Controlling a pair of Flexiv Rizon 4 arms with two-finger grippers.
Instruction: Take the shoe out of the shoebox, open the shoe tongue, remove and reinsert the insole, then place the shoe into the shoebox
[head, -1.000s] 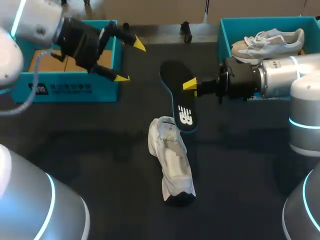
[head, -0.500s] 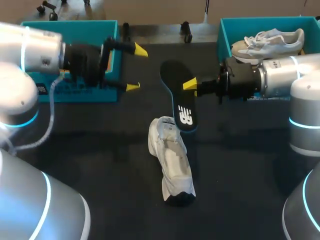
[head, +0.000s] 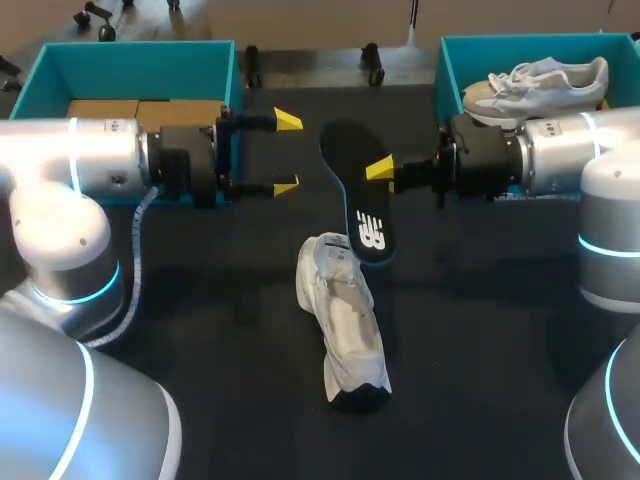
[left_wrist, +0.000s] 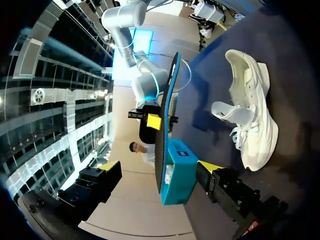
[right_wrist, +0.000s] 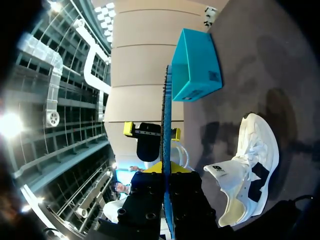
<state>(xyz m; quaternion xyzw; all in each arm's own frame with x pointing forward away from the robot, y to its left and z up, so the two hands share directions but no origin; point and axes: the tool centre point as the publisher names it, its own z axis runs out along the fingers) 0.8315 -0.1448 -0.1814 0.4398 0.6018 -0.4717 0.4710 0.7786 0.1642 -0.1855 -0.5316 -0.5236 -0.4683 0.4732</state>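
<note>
1. Where the right arm comes in over the table's middle, the right gripper (head: 380, 168) is clamped on one long edge of the black insole (head: 358, 195), holding it above the table (head: 480, 330).
2. Insole long axis runs far to near, with the near end angled slightly right. Its logo end sits over the far end of the white shoe (head: 345, 320); whether they touch, cannot tell.
3. Shoe lies mid-table, long axis far to near, dark end toward the robot, tongue flipped out.
4. Left gripper (head: 287, 153): fingers apart, just left of the insole, pointing toward it.
5. Left shoebox (head: 130, 60) sits at the far left. Right shoebox (head: 455, 55) at the far right contains a second shoe (head: 535, 85).
</note>
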